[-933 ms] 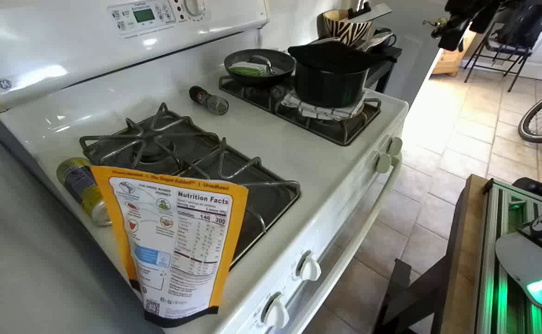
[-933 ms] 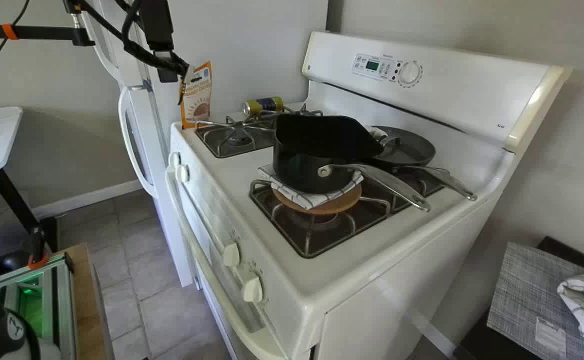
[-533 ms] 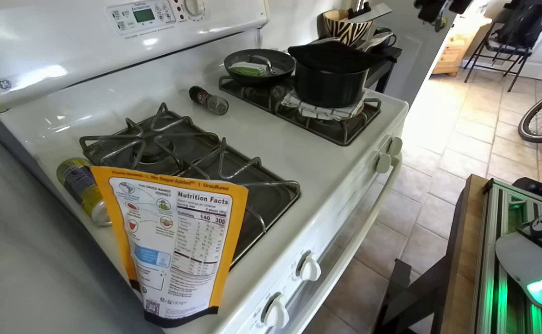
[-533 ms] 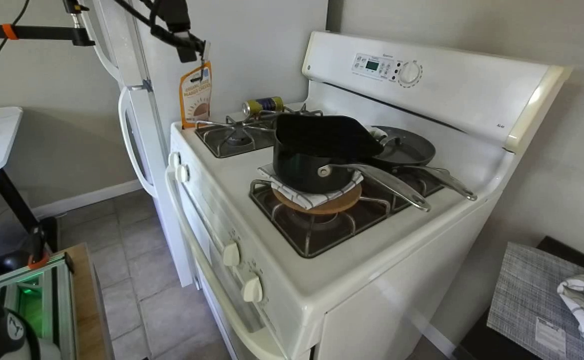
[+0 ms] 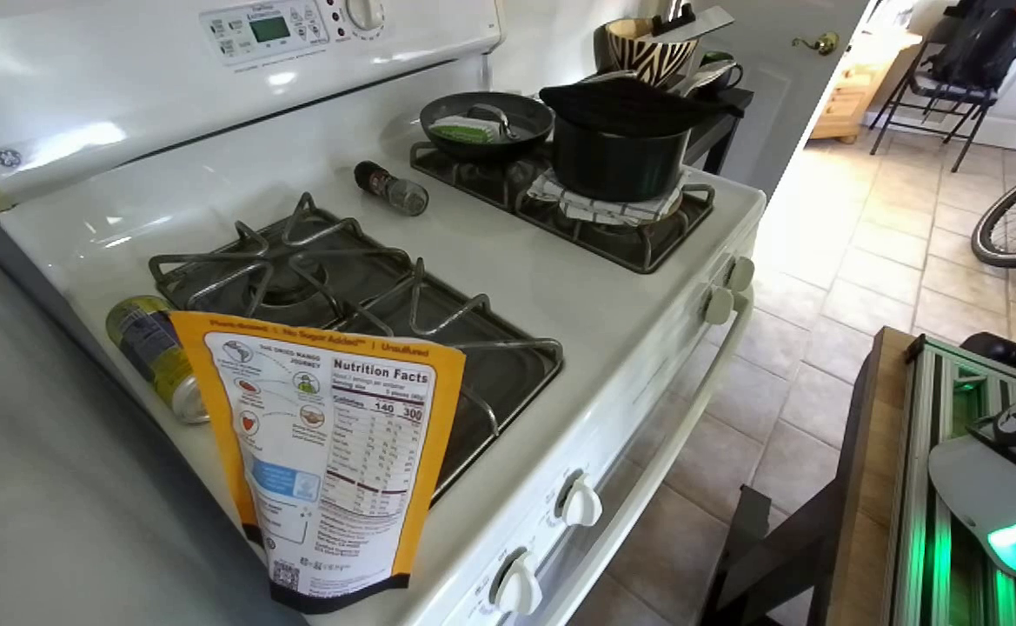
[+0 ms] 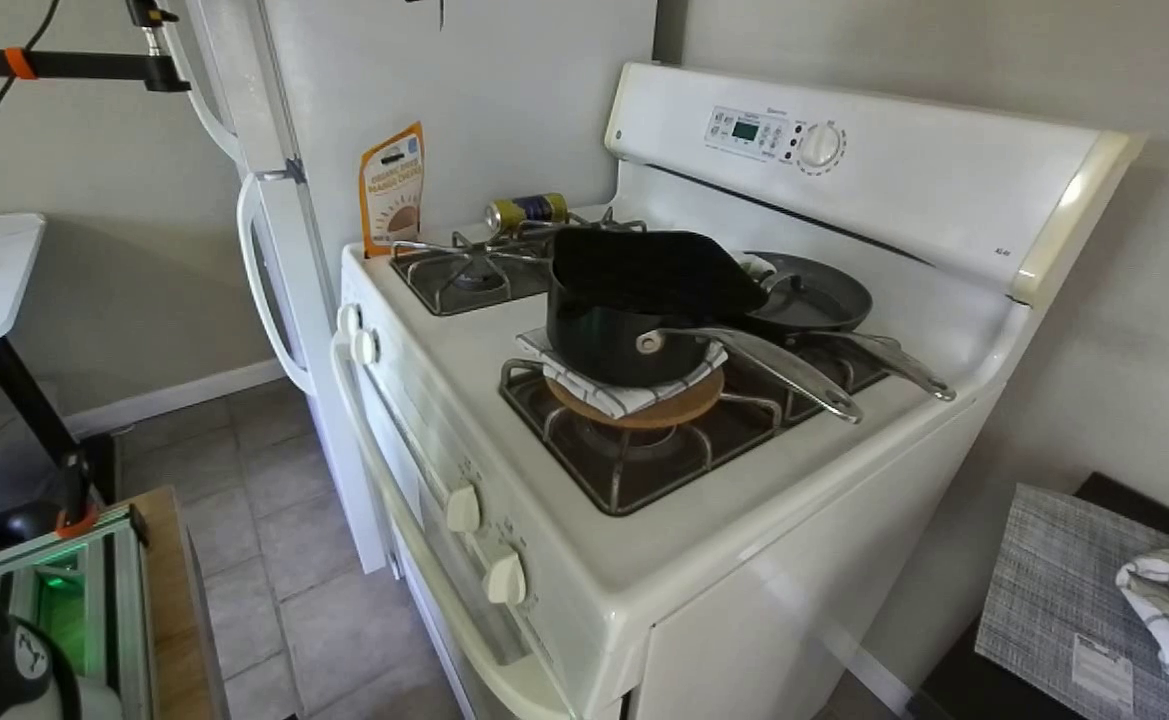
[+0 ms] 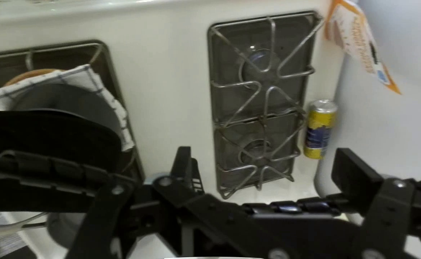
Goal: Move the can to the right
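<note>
Yellow can (image 7: pixel 317 131) lies below claw (image 7: pixel 262 162).

Bright light washes out some floor tiles (image 5: pixel 851 261) in an exterior view, and glare streaks the stove's back panel (image 5: pixel 169 100). A green glow lights the robot base (image 5: pixel 990 491). The wrist view is soft, lettering smeared on the packet (image 7: pixel 358 39), the fingers (image 7: pixel 354 174) nearly black.

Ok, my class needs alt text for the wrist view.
A yellow can lies on a white stove, right of the burner grates. The open, empty tool spans the bottom; a packet is at top right, a pot on a cloth at left.
</note>
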`<state>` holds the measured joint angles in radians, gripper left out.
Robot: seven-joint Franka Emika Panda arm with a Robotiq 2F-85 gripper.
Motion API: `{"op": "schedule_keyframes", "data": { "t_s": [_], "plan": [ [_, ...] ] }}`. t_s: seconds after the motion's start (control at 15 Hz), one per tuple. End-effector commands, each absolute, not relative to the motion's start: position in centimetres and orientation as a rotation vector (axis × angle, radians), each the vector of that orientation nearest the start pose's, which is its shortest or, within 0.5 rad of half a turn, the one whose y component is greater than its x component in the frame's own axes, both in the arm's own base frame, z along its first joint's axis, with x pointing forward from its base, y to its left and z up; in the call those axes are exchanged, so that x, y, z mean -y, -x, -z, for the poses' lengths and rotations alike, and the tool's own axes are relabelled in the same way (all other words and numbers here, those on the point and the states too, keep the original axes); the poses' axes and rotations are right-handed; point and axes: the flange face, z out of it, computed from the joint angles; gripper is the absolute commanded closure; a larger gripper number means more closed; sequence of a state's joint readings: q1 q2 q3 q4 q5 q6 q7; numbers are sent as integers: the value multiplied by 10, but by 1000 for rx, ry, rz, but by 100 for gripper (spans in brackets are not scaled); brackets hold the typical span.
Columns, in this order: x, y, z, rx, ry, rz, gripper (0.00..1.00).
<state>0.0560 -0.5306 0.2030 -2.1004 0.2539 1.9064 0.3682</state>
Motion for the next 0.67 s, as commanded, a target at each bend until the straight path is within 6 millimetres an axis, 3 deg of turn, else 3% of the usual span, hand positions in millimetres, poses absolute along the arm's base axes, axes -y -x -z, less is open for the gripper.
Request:
{"op": "schedule_keyframes", "data": {
  "t_s": [0.0, 0.07, 0.2, 0.47, 0.6],
  "plan": [
    [-168, -460, -655, -227, 2732, 212, 0],
    [-159, -423, -657, -227, 2791, 319, 0],
    [-161, -440, -652, -229, 2788, 290, 0],
    [-161, -432, -660, -224, 2783, 317, 0],
    [-170, -457, -654, -223, 2758, 275, 0]
  ]
}}
